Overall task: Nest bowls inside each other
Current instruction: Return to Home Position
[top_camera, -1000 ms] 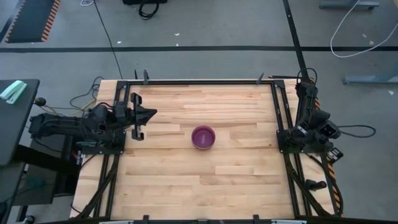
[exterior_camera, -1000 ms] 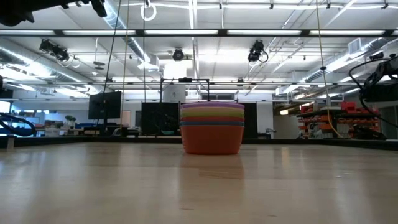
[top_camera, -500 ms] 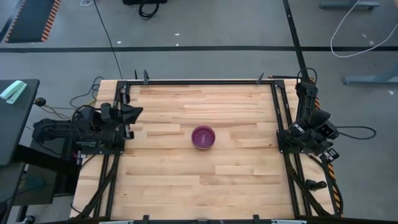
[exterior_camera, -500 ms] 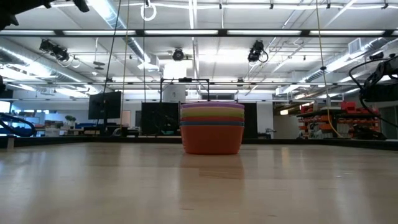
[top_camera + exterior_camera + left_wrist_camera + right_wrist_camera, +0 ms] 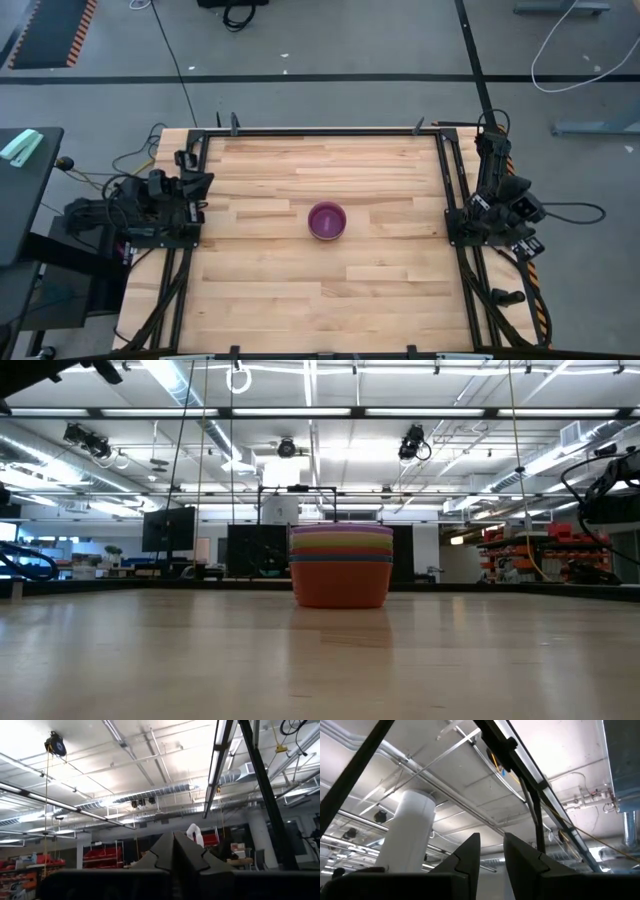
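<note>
Bowls (image 5: 327, 220) nested (purple topmost), left hand (image 5: 173, 834), right hand (image 5: 492, 837) well apart

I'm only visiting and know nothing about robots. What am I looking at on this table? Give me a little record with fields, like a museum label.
Bowls: one nested stack of coloured bowls, standing upright
Outermost: orange bowl, with the other rims showing as coloured bands above it
Innermost: purple bowl
Place: middle of the wooden table
Left claw: shut, empty, at the table's left edge
Right claw: fingers a little apart, empty, at the table's right edge
Touching the bowls: nothing
</note>
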Motion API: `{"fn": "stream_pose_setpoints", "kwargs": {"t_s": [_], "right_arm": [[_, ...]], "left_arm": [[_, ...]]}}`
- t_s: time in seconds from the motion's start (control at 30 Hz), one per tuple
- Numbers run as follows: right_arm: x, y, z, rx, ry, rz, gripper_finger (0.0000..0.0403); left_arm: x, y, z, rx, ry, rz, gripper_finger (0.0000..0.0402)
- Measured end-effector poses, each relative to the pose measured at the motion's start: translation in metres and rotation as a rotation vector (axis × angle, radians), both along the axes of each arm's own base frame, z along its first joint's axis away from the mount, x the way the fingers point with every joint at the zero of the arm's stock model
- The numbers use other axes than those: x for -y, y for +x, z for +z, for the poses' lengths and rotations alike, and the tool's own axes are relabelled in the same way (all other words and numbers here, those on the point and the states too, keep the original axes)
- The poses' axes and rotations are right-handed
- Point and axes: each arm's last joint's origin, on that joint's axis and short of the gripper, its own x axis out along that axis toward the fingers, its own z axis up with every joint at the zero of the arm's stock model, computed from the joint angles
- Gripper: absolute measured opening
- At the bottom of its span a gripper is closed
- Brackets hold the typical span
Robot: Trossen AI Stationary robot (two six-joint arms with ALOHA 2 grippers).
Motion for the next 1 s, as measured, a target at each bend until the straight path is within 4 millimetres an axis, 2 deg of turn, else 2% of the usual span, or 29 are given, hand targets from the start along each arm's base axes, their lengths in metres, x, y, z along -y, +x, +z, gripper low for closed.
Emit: {"fn": "stream_pose_setpoints", "kwargs": {"t_s": [0.13,0.37,0.5,0.63,0.87,1.0], "right_arm": [[0.002,-0.001,0.001,0.01,0.015,-0.012,0.0094],[0.008,-0.002,0.003,0.047,0.029,-0.049,0.0094],[0.012,-0.004,0.004,0.055,0.055,-0.052,0.0094],[0.013,-0.004,0.002,0.045,0.032,-0.05,0.0094],[0.011,-0.003,-0.002,0.02,-0.012,-0.03,0.0094],[0.005,-0.002,-0.007,-0.024,-0.07,0.003,0.0094]], "left_arm": [[0.0,-0.003,-0.001,0.013,0.006,0.006,0.0026],[0.0,-0.008,0.0,0.039,0.023,0.023,0.0006],[0.0,-0.011,0.0,0.048,0.038,0.041,0.0016],[0.0,-0.012,-0.008,0.056,0.036,0.045,0.0026],[0.0,-0.012,-0.014,0.064,0.036,0.045,0.0006],[0.0,-0.01,-0.016,0.034,0.026,0.037,0.0012]]}}
